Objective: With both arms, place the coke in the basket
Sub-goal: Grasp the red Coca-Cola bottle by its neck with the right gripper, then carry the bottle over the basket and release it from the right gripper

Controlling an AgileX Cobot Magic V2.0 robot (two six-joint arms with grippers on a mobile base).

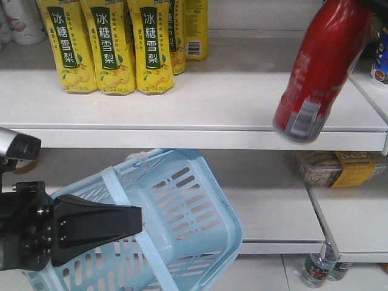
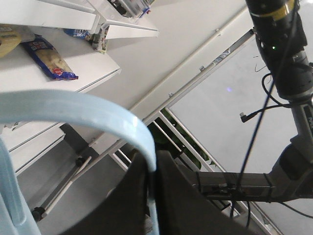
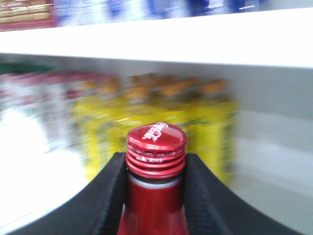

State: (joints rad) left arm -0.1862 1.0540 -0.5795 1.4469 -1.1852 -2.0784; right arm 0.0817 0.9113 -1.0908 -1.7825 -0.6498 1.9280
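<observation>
Coke: the coke (image 1: 321, 73) hung in the air above and to the right of the basket (image 1: 182, 206), well apart from it. It was tilted, its base towards the basket and its neck running out of the upper right corner of the front view.
Coke cap: in the right wrist view the red cap (image 3: 156, 139) with white script stood upright between two black fingers (image 3: 105, 196).
Right tool: the right tool (image 3: 156, 169) pinched the coke at the neck, just under the cap, one finger on each side.
Basket: pale blue with slotted sides, it was tipped steeply with its opening turned up and to the right.
Left tool: the left tool (image 2: 151, 196) was pressed together on a pale blue band of the basket (image 2: 73, 110). I could not tell whether that band was rim or handle. In the front view its black wedge finger (image 1: 97, 227) lay across the basket's left side.
Right arm: seen from the left wrist, the right arm (image 2: 288, 73) rose beyond the basket, with cables trailing along it.
Upper shelf: the white upper shelf (image 1: 212, 103) ran above the basket, carrying yellow bottles (image 1: 115, 45) straight above it.
Lower shelf: a wrapped food tray (image 1: 339, 167) lay to the right of the basket, level with its top.
Floor: small bottles (image 1: 318, 270) stood low to the right of the basket.
</observation>
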